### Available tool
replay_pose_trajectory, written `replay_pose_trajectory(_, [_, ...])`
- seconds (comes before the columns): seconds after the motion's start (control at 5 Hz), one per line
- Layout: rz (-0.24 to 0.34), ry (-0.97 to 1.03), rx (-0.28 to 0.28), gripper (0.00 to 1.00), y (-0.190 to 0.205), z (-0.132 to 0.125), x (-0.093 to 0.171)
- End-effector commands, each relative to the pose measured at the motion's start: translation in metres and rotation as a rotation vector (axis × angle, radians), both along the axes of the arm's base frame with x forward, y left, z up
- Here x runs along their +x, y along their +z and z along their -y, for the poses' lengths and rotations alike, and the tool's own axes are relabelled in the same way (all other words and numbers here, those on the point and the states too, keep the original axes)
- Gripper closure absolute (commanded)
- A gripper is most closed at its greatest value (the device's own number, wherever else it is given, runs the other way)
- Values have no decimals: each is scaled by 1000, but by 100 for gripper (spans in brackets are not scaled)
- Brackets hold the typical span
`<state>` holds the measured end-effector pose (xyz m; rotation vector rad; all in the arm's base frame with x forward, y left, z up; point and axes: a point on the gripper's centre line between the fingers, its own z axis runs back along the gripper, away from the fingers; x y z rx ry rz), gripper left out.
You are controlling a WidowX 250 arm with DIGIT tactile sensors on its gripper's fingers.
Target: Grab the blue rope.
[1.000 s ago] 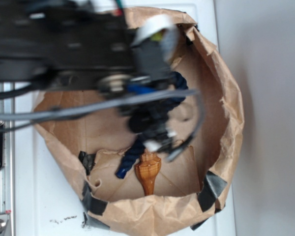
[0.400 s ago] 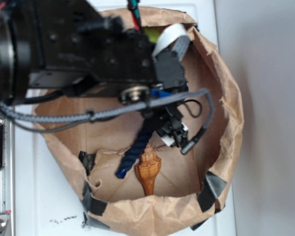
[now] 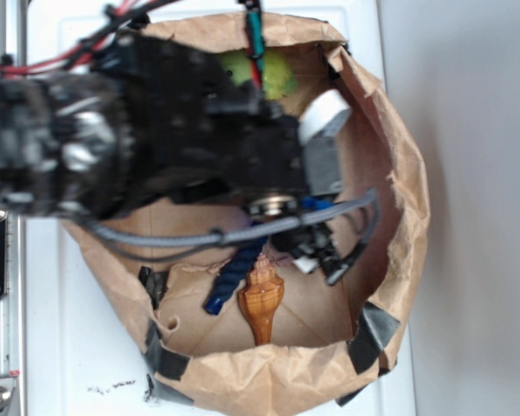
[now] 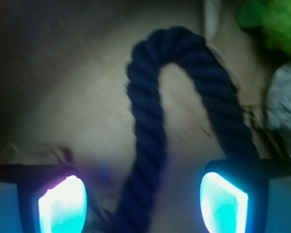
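My gripper (image 4: 143, 206) spread wide, blue rope (image 4: 150, 141) running up between my jaws on wrist view, hooking over ahead, exterior view alone showing its capped end beside the seashell (image 3: 261, 302)

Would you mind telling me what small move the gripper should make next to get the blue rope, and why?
Probably lower straight down, then close. In the wrist view the gripper is open, and one strand of the blue rope runs between its jaws while the other passes behind the right-hand one. Nothing is pinched yet.
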<state>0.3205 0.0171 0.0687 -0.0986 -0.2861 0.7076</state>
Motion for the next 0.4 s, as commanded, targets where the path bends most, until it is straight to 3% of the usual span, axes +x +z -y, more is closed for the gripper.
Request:
replay_pose_trajectory(0.0, [48,22,24,0,4,2,1])
replay_pose_trajectory(0.2, [45,10,44,0,0,1,2])
